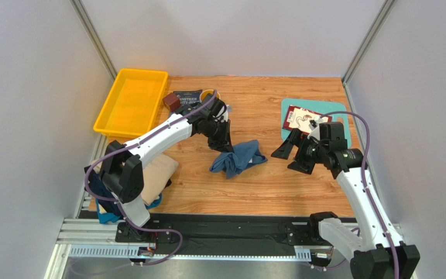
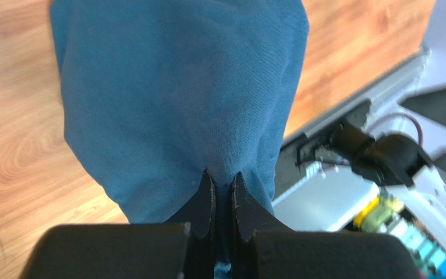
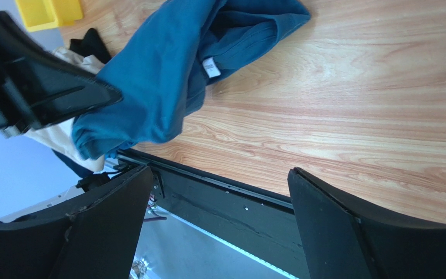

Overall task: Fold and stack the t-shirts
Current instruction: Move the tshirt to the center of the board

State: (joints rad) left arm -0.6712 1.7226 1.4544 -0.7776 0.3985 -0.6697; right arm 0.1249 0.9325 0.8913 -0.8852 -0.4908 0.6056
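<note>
- We have the teal shirt (image 1: pixel 238 158) bunched at mid-table (image 1: pixel 254 192). One fold is pinched in the left gripper (image 2: pixel 222 177), likely so we can draw it open for folding.
- The left jaws are pressed almost together on that cloth.
- Our right gripper (image 1: pixel 292 156) hovers just beside the shirt with its jaws spread wide, holding nothing. We judge it ready to take a second edge.
- The beige shirt (image 1: pixel 158 171) lies at the near left, under the left arm.
</note>
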